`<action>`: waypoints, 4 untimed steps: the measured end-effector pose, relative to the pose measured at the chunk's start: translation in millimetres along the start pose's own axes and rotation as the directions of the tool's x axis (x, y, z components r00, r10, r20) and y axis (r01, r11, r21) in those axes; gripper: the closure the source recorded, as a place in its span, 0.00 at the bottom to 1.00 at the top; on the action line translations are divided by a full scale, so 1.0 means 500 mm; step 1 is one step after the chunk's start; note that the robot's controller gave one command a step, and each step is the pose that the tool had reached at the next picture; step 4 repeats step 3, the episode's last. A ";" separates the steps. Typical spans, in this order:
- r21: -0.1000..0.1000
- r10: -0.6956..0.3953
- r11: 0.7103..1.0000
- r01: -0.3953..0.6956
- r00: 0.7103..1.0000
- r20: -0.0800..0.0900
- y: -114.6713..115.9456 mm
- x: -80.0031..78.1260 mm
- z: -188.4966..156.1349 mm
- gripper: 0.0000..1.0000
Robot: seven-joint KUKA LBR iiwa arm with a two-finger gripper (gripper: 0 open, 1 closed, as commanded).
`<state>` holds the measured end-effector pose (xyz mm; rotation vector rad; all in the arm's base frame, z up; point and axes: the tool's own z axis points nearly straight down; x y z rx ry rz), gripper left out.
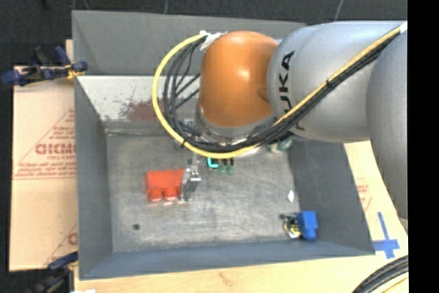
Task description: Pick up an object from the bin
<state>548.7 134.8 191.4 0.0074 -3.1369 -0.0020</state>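
A red blocky piece (163, 186) with two round studs on its near side lies on the bin floor, left of centre. My gripper (190, 184) reaches down from under the orange wrist cover, and its metal fingertip stands right against the red piece's right edge. A small green thing (225, 165) peeks out just below the wrist cover, behind and to the right of the fingertip. I see nothing between the fingers.
A blue and yellow thing (302, 225) lies in the bin's near right corner. A small white scrap (291, 196) rests on the floor just above it. The arm and its cables cover the bin's back middle.
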 end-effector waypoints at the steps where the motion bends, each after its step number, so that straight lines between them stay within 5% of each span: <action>1: 0.001 -0.048 0.999 0.048 0.999 0.008 0.001 -0.022 0.230 0.00; 2: -0.002 -0.045 0.999 0.045 0.999 0.012 0.003 -0.025 0.221 1.00; 3: 0.002 -0.089 0.996 0.089 0.996 0.017 -0.016 -0.046 -0.138 1.00; 4: 0.002 -0.089 0.996 0.089 0.996 0.017 -0.016 -0.046 -0.138 1.00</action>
